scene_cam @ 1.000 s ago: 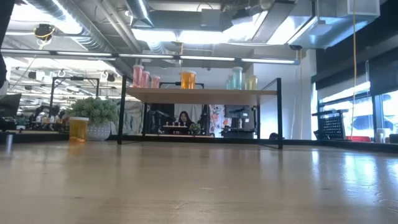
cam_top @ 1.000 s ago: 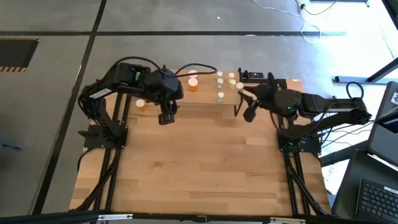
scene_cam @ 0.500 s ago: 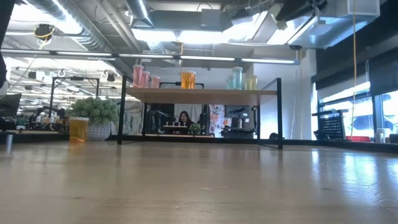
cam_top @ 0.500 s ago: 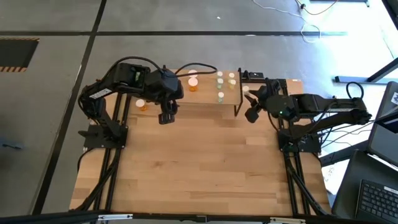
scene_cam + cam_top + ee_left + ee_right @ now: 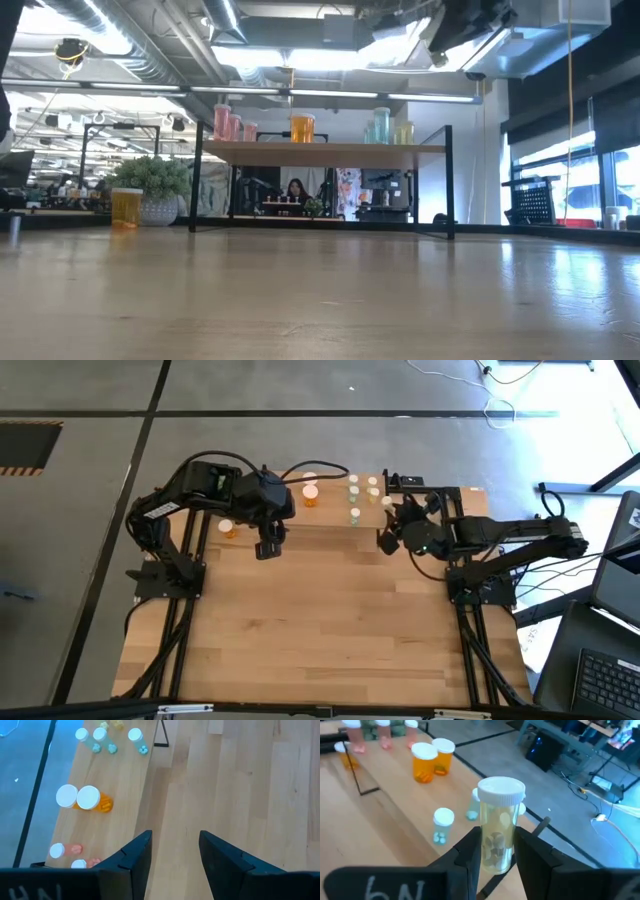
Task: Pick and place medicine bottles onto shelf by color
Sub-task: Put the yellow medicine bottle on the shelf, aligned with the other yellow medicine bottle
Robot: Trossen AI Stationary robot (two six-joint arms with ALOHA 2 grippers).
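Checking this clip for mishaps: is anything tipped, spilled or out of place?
Nothing stands out. The bottles on the shelf stand upright in colour groups; the right gripper holds a pale yellow bottle upright between its fingers.

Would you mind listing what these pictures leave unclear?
- High view: the right hand hides part of the pale yellow white-capped bottle it grips.
- Low view: the left hand is out of view.
- Left wrist view: the open left hand covers part of one pink bottle.
- High view: bottles on the light-wood shelf are too small to count.
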